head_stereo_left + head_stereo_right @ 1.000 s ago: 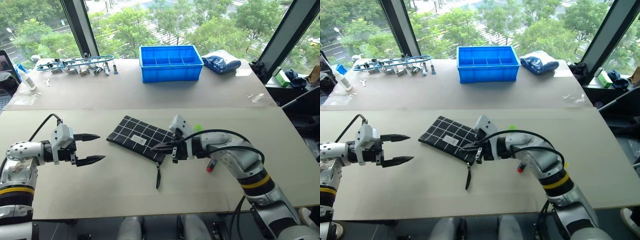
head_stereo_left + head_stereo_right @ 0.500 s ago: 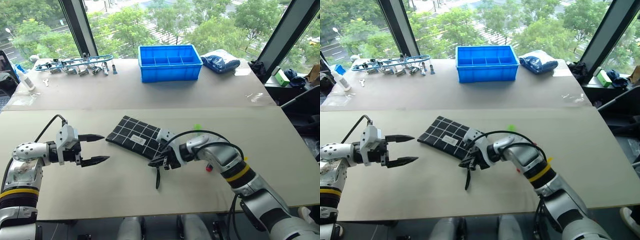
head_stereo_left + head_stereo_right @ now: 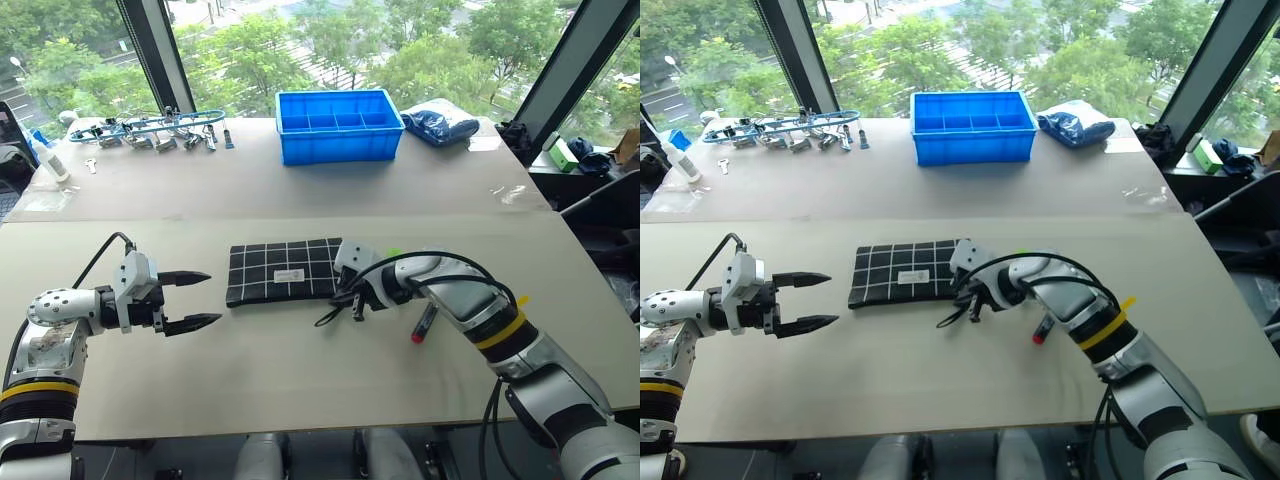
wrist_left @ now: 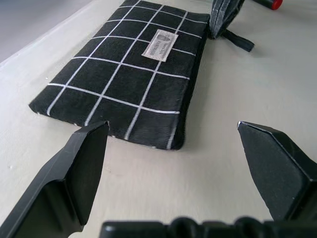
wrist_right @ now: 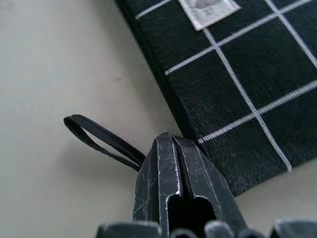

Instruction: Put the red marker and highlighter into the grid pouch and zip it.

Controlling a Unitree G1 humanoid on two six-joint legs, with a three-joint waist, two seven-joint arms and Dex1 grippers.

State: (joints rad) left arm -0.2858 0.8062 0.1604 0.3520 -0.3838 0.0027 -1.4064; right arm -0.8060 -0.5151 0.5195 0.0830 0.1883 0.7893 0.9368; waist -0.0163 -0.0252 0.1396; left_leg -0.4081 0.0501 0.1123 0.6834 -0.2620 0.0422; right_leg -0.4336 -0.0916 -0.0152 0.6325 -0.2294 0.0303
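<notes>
Looking down over the desk (image 3: 250, 390), I've got the grid pouch (image 3: 283, 272) lying flat in the middle, its white label (image 3: 291, 275) facing up and its long side running across my view. My right gripper (image 3: 345, 297) is at the pouch's right end with its fingers pressed tightly together. In the right wrist view those closed fingers (image 5: 173, 183) sit right at the pouch's corner edge, and the black pull strap (image 5: 101, 140) loops out onto the desk beside them. I can't tell whether the strap's root is actually pinched or just passing under the tips.

My left gripper (image 3: 190, 300) hovers just off the pouch's left end, fingers spread wide and holding nothing. From the left wrist view the two fingers (image 4: 74, 173) frame the near short edge of the pouch, clear of the fabric.

I see the red marker (image 3: 424, 325) on the desk to the right of the pouch, partly behind my right forearm, with its red end toward me. A sliver of bright green, the highlighter (image 3: 395, 253), peeks out just beyond my right wrist, mostly hidden.

Farther back on the next desk sits a blue plastic bin (image 3: 341, 125), with a blue bag (image 3: 442, 124) to its right.
</notes>
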